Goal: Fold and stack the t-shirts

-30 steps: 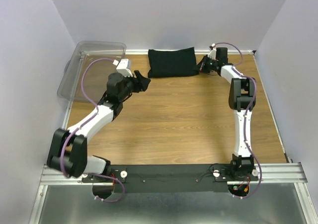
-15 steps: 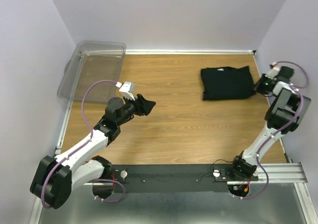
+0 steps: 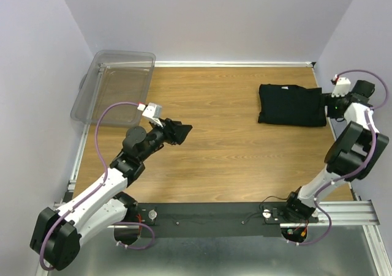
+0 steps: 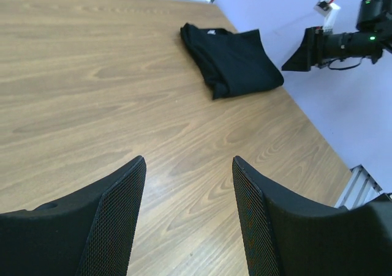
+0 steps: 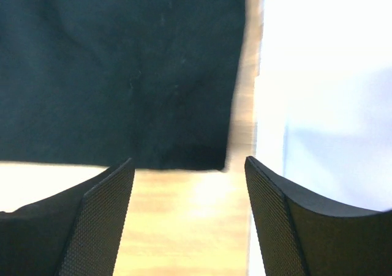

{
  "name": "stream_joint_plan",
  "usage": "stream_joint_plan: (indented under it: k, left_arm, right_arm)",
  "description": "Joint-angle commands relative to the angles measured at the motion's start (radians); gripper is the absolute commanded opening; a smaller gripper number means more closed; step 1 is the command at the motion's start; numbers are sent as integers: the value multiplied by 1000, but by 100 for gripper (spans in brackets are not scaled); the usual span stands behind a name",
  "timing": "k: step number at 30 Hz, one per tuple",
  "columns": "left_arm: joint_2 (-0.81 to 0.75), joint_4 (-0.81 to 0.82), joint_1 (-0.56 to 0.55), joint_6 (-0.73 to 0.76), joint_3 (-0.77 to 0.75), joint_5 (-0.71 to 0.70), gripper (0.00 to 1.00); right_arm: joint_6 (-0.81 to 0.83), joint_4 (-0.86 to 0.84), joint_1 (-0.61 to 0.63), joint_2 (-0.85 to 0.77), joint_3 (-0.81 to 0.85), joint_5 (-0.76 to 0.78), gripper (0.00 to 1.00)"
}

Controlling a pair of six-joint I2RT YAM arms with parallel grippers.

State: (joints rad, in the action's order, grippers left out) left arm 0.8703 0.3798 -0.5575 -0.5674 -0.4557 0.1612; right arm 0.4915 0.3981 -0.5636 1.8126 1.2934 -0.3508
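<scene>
Overhead, folded black t-shirt (image 3: pixel 291 105) upper right on worktop (image 3: pixel 226 150), right end effector (image 3: pixel 330 107) just beside it, jaws apart, left end effector (image 3: pixel 179 131) centre-left, jaws apart

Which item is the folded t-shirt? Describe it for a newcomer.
Start at the far right corner of the wooden table. The t-shirt lies flat there, a black folded rectangle beside the open right gripper. It is the only cloth; the clear plastic bin sits far left.
</scene>
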Motion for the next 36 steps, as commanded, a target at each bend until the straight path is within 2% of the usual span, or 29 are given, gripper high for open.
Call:
stream_joint_plan:
  k: [1,3,6,7,9,11,12,16,19,21,22,23,24,27,32,36]
  left_arm:
    - [-40,-1,-4,32,5,-49,66]
    - [-47,1,-4,46,3,-55,67]
    - [-82,-2,-4,84,-3,-97,70]
    - [-112,-16,-2,99,-6,-135,78]
    - [-167,-42,4,121,-12,-153,87]
    - [-201,-79,25,161,-26,-198,91]
    - [-215,-103,34,176,-50,-204,94]
    - [-266,-260,60,230,-122,-291,97]
    - [-283,-352,73,267,-173,-307,97]
    - [-298,-374,76,277,-176,-299,97]
    - [-321,-378,74,276,-166,-286,96]
    - [-332,-378,74,276,-166,-278,97]
    - [-358,-399,76,271,-152,-273,96]
    - [-396,-417,76,262,-118,-262,96]
    - [-424,-398,76,265,-109,-244,96]
    - [-398,-410,76,278,-123,-235,96]
  right_arm:
    - [136,50,25,-151,-34,12,80]
    - [182,105,47,-186,-37,-36,80]
    - [329,287,79,-228,-25,-256,84]
    - [341,309,94,-249,-35,-336,87]
    - [351,326,111,-265,-43,-411,90]
    - [293,286,163,-272,-49,-413,93]
    - [262,272,186,-269,-49,-404,100]
    - [40,103,307,-268,-81,-312,100]
    - [-109,19,344,-224,-82,-260,98]
    - [-174,15,344,-120,-50,-304,73]
    - [-226,19,346,-90,-24,-322,50]
    - [-238,21,346,-61,-19,-329,50]
    - [-241,21,347,-44,-23,-335,38]
    - [-242,19,353,-1,-49,-326,21]
    - [-251,19,360,74,-45,-321,17]
    - [-281,22,361,203,-17,-303,14]
